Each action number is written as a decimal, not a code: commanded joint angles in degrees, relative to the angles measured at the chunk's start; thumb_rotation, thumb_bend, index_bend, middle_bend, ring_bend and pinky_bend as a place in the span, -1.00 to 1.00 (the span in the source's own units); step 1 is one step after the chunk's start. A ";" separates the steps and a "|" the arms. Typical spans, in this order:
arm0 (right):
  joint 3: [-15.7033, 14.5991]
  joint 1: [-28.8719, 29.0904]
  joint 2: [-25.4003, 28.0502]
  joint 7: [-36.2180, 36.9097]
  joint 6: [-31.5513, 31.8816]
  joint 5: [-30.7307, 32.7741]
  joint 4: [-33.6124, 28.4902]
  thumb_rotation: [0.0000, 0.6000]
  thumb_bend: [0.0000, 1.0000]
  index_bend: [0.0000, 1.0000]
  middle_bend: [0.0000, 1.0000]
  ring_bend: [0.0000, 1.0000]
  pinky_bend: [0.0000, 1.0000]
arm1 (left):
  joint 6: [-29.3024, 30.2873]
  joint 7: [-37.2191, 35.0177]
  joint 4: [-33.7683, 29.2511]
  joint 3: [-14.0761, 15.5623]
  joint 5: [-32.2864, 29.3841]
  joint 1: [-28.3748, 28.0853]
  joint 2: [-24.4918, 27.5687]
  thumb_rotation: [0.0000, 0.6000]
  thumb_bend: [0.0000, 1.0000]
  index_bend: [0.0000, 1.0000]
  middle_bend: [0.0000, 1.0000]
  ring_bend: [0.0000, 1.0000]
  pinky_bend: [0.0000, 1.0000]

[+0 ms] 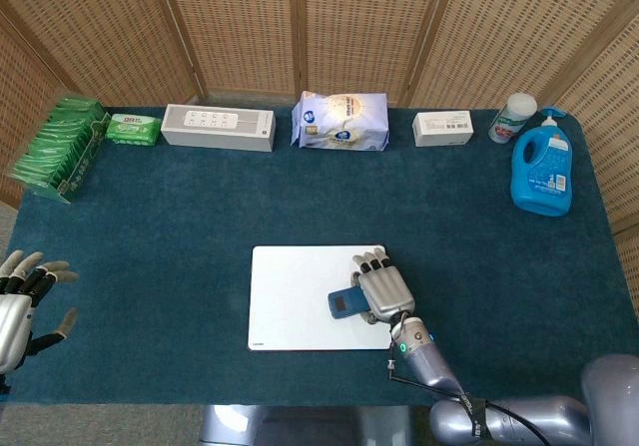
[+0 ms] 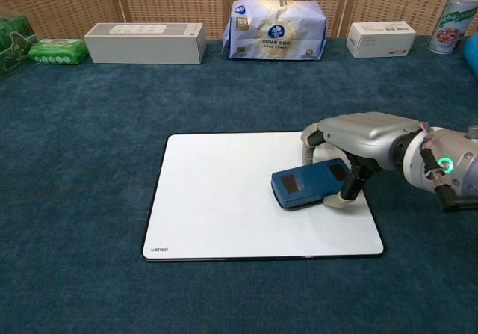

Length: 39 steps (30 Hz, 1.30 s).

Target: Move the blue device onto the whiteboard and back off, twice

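While the blue device [image 2: 308, 186] is gripped by the right hand [image 2: 357, 136] over the whiteboard [image 2: 216, 199], the left hand [image 1: 22, 301] is held spread wide at the counter [image 1: 180, 217] edge; a detergent bottle [image 1: 541, 170] is positioned well apart.

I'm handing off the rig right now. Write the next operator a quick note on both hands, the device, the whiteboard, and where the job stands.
Right robot hand: grips the blue device by its right end, fingers on the far side, thumb on the near side.
Left robot hand: at the table's left edge, fingers spread, holding nothing.
Blue device: over the right-centre of the whiteboard, fully inside its border. Whether it rests flat or is lifted slightly is unclear.
Done: the device is at the board for an onto-board move. Which of the two rounds this is cannot be told from these views.
Left: release or settle it, then move it back off onto the blue cloth, and finish any remaining round.
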 commanded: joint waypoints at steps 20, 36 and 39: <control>-6.43 -7.07 5.55 -0.38 10.24 -4.64 -9.78 1.00 -0.48 0.40 -0.75 -1.00 -1.00 | -1.39 -0.41 0.48 -0.14 0.80 -1.29 -0.78 1.00 -0.17 -0.35 -0.44 -0.73 -0.94; -3.52 -5.79 4.56 0.38 5.73 -4.13 -6.18 1.00 -0.47 0.40 -0.75 -1.00 -1.00 | -0.57 -0.56 0.47 0.11 0.33 -0.60 -0.32 1.00 -0.17 -0.35 -0.44 -0.73 -0.94; -2.30 -4.54 2.81 0.31 3.63 -2.91 -3.83 1.00 -0.47 0.40 -0.75 -1.00 -1.00 | -0.33 -0.77 0.52 0.19 0.51 -0.46 -0.39 1.00 -0.17 -0.35 -0.44 -0.73 -0.94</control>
